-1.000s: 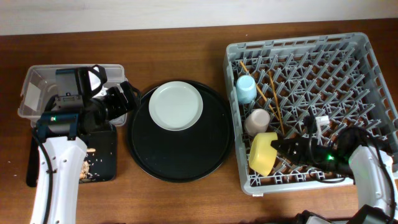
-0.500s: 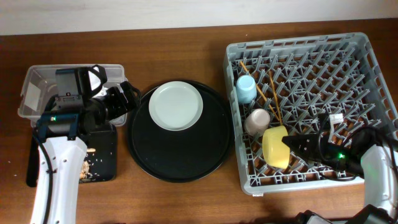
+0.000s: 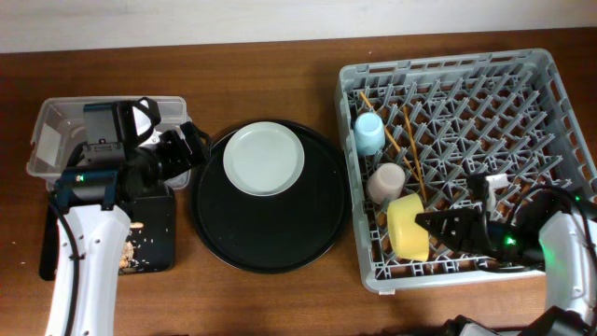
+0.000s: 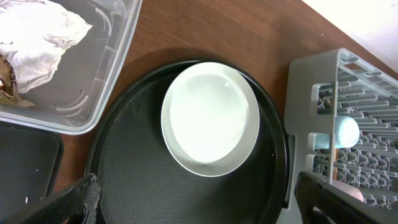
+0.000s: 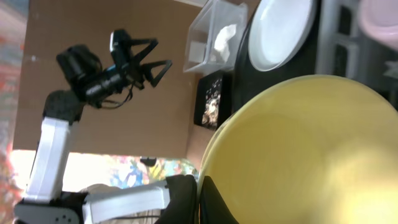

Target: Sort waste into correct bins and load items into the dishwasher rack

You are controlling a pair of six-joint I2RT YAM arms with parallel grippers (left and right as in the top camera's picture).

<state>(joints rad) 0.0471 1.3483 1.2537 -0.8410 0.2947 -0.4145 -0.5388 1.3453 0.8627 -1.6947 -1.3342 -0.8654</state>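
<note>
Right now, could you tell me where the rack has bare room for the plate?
Free: in the rack, the back-right pegs, right of the chopsticks, behind the right gripper. Crowded: its left side, with blue cup, pink cup and yellow bowl.

No legible text, not even on the clear tub's (image 3: pixel 56 131) white label (image 3: pixel 45 142).

The pale round plate (image 3: pixel 265 159) sits on the large round black tray (image 3: pixel 280 241), between the clear plastic tub (image 3: pixel 56 114) and the grey plastic rack (image 3: pixel 448 63).

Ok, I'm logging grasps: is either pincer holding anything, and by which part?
The right pincer grips the yellow bowl by its rim; the left pincer is open, holding nothing.
</note>
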